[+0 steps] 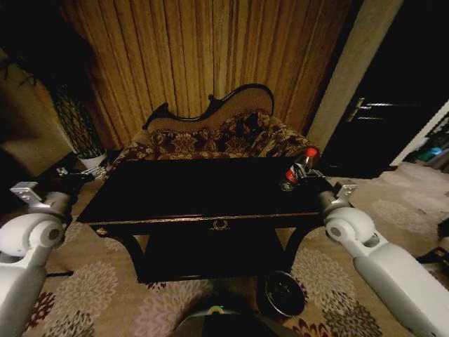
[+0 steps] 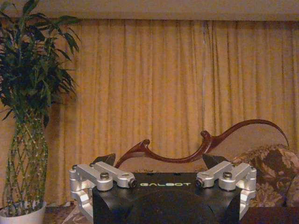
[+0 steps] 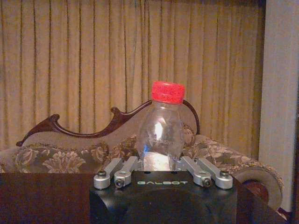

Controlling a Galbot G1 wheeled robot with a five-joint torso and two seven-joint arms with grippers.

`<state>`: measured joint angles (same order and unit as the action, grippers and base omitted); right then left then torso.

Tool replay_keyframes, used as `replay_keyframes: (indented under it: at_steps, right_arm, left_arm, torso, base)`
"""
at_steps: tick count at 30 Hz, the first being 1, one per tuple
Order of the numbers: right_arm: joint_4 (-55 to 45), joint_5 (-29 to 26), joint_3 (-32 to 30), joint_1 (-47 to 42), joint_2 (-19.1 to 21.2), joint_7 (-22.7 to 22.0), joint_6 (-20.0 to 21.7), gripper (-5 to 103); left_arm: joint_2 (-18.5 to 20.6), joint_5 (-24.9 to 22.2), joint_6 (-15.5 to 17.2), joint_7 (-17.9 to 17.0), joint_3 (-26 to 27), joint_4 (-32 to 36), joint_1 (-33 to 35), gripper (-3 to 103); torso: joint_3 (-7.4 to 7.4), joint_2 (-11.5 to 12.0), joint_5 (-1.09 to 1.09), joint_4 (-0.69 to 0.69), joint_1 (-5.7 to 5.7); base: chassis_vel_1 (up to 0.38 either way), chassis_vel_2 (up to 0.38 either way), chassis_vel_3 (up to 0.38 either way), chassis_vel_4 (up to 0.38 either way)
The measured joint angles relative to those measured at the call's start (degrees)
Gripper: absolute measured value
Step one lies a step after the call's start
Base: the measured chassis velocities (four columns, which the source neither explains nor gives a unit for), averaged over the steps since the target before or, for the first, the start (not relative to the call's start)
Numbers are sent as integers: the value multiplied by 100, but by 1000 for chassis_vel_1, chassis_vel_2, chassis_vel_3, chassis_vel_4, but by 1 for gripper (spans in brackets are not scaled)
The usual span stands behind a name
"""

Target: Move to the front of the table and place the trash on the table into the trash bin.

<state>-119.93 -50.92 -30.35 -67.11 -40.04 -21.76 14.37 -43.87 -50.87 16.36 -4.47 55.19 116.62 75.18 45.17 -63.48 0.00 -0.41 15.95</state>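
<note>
The right tool (image 3: 162, 164) was clamped on the clear plastic bottle (image 3: 161, 128). The bottle stood upright between the two fingers, with its red cap (image 3: 167, 91) on top and its lower part hidden by the tool body. In the head view the bottle (image 1: 297, 169) was held at the right far corner of the black tabletop (image 1: 203, 188), just in front of the right arm. The left tool (image 2: 159, 163) was at the left side of the tabletop, its fingers apart and holding nothing; it faced the curtain (image 2: 163, 79) and the plant (image 2: 28, 107). The floral sofa (image 1: 210, 133) stood behind the tabletop. The trash bin (image 1: 284, 293) stood on the carpet (image 1: 105, 295) near the front right leg of the table, below the bottle and well apart from it.
</note>
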Motion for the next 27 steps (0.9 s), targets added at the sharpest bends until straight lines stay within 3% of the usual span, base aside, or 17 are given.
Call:
replay_keyframes:
  at_steps: [10,27]
  right_arm:
    - [-51,-2,-128,-123,-38,3,0,27]
    - [-90,37,-220,-253,-95,7,-27,27]
  left_arm:
    - [7,-1,-20,47,-71,10,-13,100]
    - [8,8,-89,104,-100,12,3,100]
  torso:
    - [0,0,-1,0,1]
    - [-1,0,-1,-1,-1]
  base:
    - [23,-20,-16,30]
    - [136,-134,-129,137]
